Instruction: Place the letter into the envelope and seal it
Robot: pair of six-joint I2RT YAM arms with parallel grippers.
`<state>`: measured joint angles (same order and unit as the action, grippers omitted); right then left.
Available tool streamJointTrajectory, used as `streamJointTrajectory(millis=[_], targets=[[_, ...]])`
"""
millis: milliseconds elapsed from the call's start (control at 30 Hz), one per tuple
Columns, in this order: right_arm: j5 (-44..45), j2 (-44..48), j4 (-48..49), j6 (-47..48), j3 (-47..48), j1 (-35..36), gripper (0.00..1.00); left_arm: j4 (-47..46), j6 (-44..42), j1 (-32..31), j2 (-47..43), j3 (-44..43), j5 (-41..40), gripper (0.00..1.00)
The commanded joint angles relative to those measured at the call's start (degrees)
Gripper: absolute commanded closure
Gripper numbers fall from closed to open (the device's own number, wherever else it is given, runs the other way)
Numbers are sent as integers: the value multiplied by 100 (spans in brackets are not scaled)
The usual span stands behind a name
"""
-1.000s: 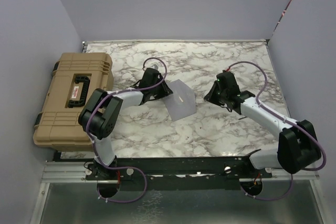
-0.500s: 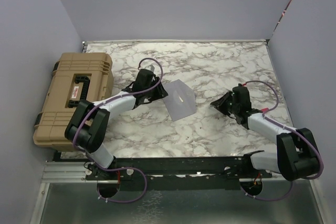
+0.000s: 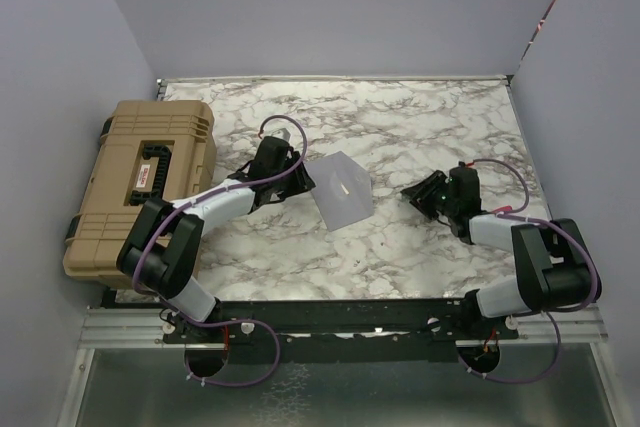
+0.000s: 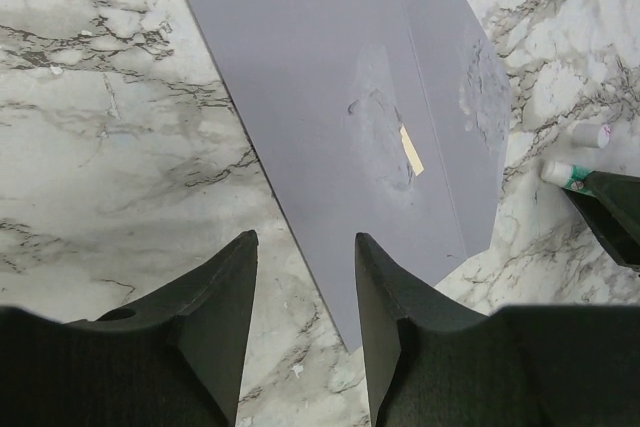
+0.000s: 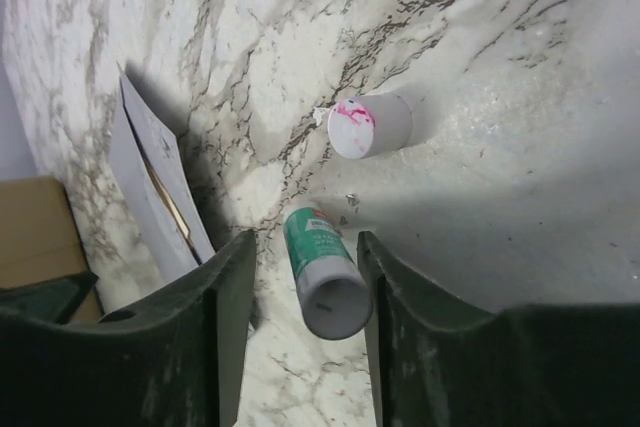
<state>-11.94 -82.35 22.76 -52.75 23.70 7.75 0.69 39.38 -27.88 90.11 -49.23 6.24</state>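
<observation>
Directly ahead of left pincer lies envelope.

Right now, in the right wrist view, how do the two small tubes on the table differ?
The green-labelled tube is longer; the white cap is short and stubby. The tube has a green printed band; the cap is plain white with pink smears on its round end. The tube's near end shows a dark hole; the cap's looks closed. Both rest on the marble table, apart, neither held.
</observation>
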Motion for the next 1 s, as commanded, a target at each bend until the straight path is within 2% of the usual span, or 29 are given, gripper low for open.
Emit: streamJointTrajectory(millis=[0, 67, 133, 433, 567, 633, 667, 733, 767, 867, 900, 967], targets=[[217, 8, -142, -59, 19, -37, 43, 72, 2, -5, -178, 52, -238, 55], [401, 153, -384, -61, 5, -47, 33, 67, 8, -7, -182, 41, -250, 55], [593, 317, -675, -89, -14, -50, 29, 69, 2, -7, -188, 2, -274, 55], [1864, 1042, -2776, -28, 447, -45, 28, 71, -18, -7, -215, -245, -328, 54], [2238, 1195, -3073, 189, 539, -48, 28, 69, 8, -5, -149, -236, -307, 54], [2090, 1267, -2986, 385, 592, -40, 29, 59, 36, -3, -111, -244, -239, 54], [1866, 1302, -2883, 574, 624, -39, 31, 58, 87, -7, -88, -245, -188, 54], [1437, 1282, -2725, 828, 746, -32, 42, -128, 170, -8, -31, -179, 64, 56], [1275, 1222, -2776, 928, 879, -28, 48, -343, 222, -7, 12, -122, 250, 59], [749, 1022, -2893, 1226, 1243, 35, 74, -914, 463, -7, 156, 87, 707, 74], [667, 1000, -2842, 1312, 1298, 94, 80, -1049, 533, -5, 216, 130, 764, 78], [419, 966, -2586, 1410, 1367, 173, 85, -1201, 594, -7, 345, 165, 823, 85]])
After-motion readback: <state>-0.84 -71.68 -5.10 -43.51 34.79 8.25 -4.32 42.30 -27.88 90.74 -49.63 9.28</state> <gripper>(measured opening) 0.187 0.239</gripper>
